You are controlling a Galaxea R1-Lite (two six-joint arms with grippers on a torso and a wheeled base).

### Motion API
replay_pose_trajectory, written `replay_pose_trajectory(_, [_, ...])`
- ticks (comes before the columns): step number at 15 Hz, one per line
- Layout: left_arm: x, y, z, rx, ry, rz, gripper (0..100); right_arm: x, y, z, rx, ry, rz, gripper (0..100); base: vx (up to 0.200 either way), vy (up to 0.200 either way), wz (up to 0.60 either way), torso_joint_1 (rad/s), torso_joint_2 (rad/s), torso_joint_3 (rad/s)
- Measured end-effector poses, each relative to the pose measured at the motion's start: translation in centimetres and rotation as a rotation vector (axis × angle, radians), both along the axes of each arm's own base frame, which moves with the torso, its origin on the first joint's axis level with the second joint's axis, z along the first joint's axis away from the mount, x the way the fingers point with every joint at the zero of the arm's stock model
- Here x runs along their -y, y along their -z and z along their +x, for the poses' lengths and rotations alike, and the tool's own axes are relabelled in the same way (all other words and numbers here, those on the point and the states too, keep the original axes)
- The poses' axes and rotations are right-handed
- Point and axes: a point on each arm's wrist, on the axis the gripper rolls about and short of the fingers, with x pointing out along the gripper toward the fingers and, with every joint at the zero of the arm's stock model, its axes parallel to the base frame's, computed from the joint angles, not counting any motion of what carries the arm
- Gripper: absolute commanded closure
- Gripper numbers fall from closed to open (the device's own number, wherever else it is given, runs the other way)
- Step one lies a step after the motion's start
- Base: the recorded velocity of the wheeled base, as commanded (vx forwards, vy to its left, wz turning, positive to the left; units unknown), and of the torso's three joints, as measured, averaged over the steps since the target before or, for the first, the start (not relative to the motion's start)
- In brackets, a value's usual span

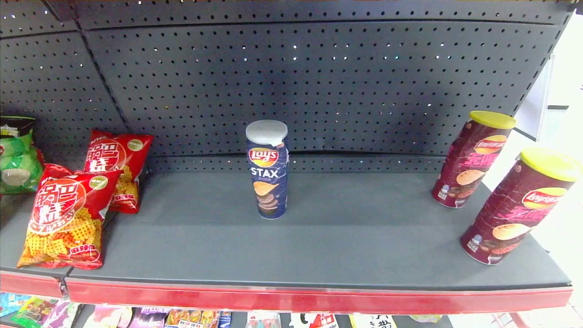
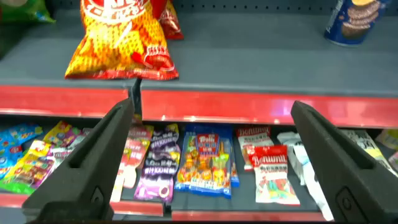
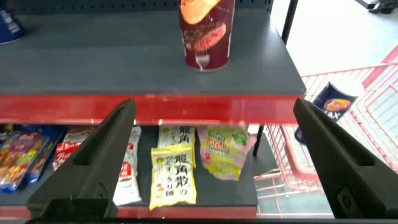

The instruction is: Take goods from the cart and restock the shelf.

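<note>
A grey shelf (image 1: 346,237) with a red front lip runs across the aisle, most of its deck unfilled. Past its right end, on the robot's right, stands the red wire cart (image 3: 373,124) that holds the stock. Two red snack bags (image 1: 68,218) lean at the shelf's left end beside a green bag (image 1: 18,159). Two maroon cans (image 1: 473,159) stand upright near the right end, and a lone blue can on the shelf (image 1: 268,173) stands upright at mid-deck, well apart from both groups. Small packets (image 2: 205,162) line the tier below.

The right gripper (image 3: 211,165) hangs in front of the red lip, near the shelf's right end, fingers spread wide and holding nothing. The left gripper (image 2: 208,168) hangs before the lip below the snack bags, equally spread and empty.

The item to fetch, a blue can in the cart (image 3: 333,102), lies inside the wire basket, beyond the shelf's end and lower than its deck. It looks tipped rather than upright, though the mesh and distance make its long axis hard to read. The right arm is plainly nearer. The pick likely calls for that arm to swing outward and down, away from the shelf, and line its fingers across the can's body.
</note>
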Motion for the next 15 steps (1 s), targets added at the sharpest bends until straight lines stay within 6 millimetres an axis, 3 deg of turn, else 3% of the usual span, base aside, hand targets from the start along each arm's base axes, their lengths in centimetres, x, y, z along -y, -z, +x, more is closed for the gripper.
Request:
replay_pose_trajectory(2, [0.0, 0.0, 0.0, 0.0, 0.0, 0.0, 0, 0.0, 0.0, 0.0, 0.0, 0.0, 0.0, 0, -0.2, 0.0, 0.0, -0.007, 0.0, 0.007])
replay_pose_trajectory(10, [0.0, 0.01, 0.0, 0.0, 0.0, 0.007, 0, 0.0, 0.0, 0.0, 0.0, 0.0, 0.0, 0, 0.0, 0.0, 0.0, 0.0, 0.0, 0.0])
replay_pose_trajectory(15, [0.0, 0.04, 0.0, -0.002, 0.0, 0.007, 0, 0.0, 0.0, 0.0, 0.0, 0.0, 0.0, 0, 0.0, -0.2, 0.0, 0.003, 0.01, 0.002])
